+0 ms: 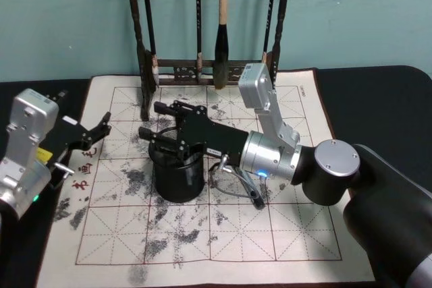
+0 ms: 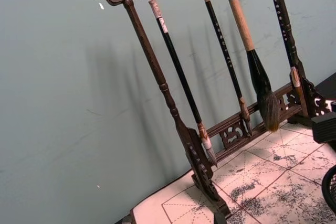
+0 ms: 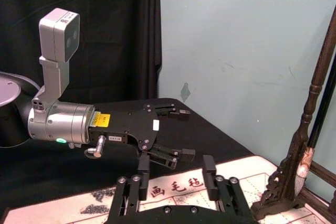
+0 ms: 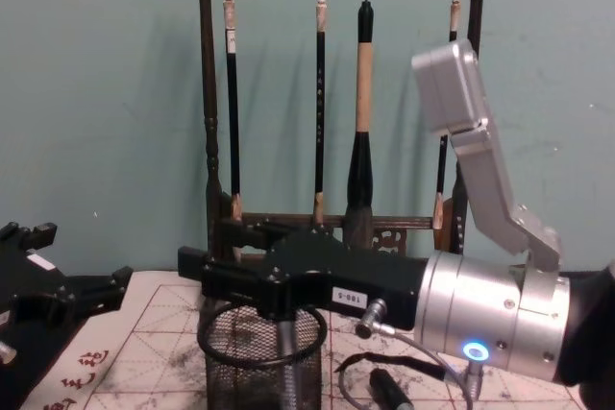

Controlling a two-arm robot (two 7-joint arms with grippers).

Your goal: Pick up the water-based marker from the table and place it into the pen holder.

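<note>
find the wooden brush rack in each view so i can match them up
Head view: brush rack at top centre, behind the open right gripper over the pen holder; left gripper open at the left of the gridded mat.
Left wrist view: brush rack large and slanted against the wall.
Right wrist view: its post at the picture's edge, to the right of the left gripper.
Chest view: brush rack upright in the background.
Shared landmark: the gridded mat under its feet.
</note>
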